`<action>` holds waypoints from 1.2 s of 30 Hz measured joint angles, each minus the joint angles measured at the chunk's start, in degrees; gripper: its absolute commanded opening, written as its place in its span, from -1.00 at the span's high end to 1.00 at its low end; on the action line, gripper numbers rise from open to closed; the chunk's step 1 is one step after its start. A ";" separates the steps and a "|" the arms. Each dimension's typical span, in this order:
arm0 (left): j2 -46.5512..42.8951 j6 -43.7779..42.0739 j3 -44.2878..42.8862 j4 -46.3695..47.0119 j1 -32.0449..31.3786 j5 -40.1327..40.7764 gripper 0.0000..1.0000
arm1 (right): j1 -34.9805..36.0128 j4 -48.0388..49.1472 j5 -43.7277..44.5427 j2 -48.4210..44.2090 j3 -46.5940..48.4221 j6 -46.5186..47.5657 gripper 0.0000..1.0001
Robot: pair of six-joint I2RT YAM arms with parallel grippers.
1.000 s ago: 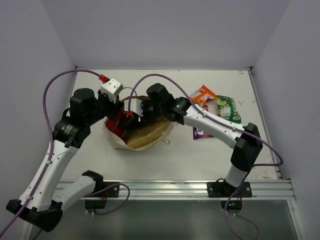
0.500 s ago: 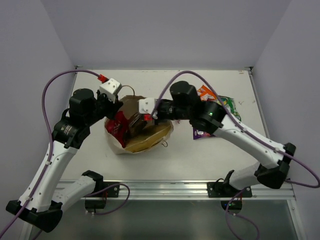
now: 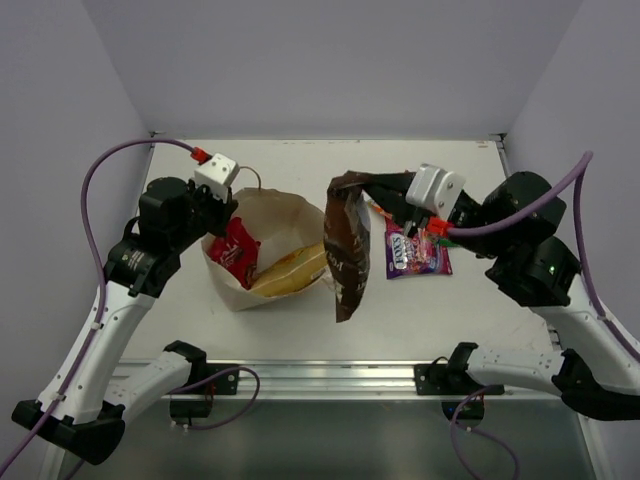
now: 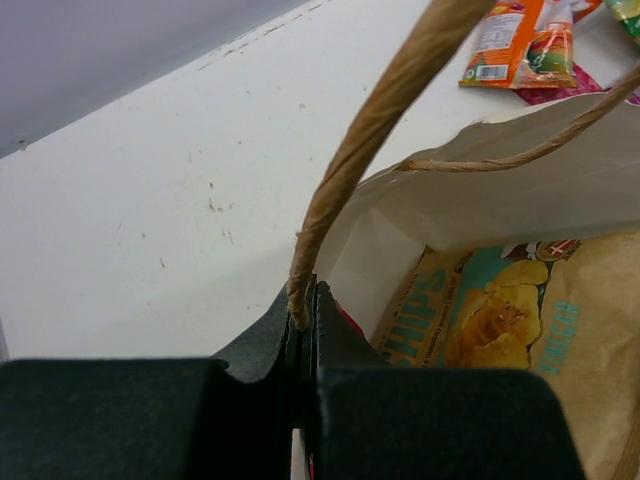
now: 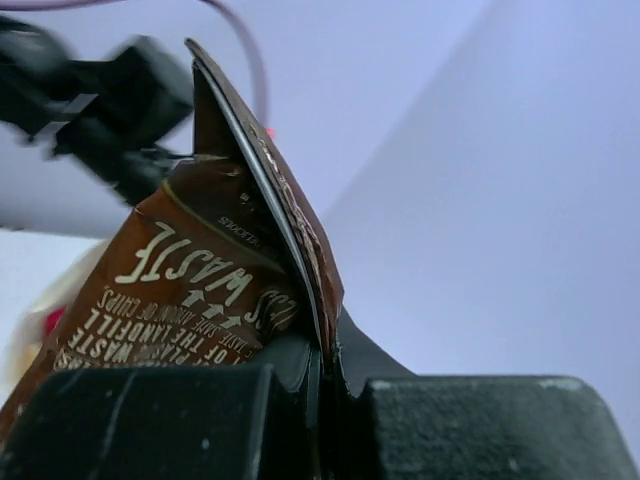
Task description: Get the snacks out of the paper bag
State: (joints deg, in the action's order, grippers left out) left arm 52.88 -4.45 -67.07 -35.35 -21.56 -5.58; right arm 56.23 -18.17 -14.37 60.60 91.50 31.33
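The paper bag (image 3: 275, 215) lies open on the table, with a red packet (image 3: 235, 250) and a tan-yellow chip bag (image 3: 292, 268) inside. My left gripper (image 3: 214, 207) is shut on the bag's rim at the base of the cord handle (image 4: 400, 90); the fingers (image 4: 335, 330) press together there. The chip bag (image 4: 500, 320) also shows in the left wrist view. My right gripper (image 3: 368, 186) is shut on the top edge of a dark brown packet (image 3: 347, 250), which hangs in the air to the right of the bag. The right wrist view shows this packet (image 5: 190, 290) pinched at the gripper (image 5: 325, 350).
A purple-pink packet (image 3: 415, 252) lies on the table under my right arm. An orange packet (image 4: 520, 45) and a magenta one (image 4: 560, 95) lie beyond the bag's far rim. White walls close in the back and both sides.
My right gripper has pulled the dark brown packet up out of the bag and swung it to the right. The left gripper has kept its hold on the bag's rim.
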 measured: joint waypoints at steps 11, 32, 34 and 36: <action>0.09 0.76 -1.03 -2.95 0.00 11.04 1.00 | -25.14 1.92 6.36 10.05 12.85 -11.23 1.00; 6.29 -7.34 -8.11 -2.08 -0.02 12.44 1.00 | -31.52 11.91 11.87 56.81 6.32 -10.62 0.26; 5.27 -7.69 -5.88 -1.27 0.00 10.36 1.00 | -31.50 12.46 10.45 55.71 1.22 -11.61 -0.09; 3.80 -7.74 -2.86 -0.50 -0.02 8.17 1.00 | -31.45 11.74 9.22 53.90 -2.64 -12.33 -0.34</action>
State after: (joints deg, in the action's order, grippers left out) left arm 56.69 -12.19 -69.93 -35.86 -21.58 2.59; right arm 24.77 -6.44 -5.15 114.50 88.86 19.00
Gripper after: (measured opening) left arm 0.032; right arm 0.598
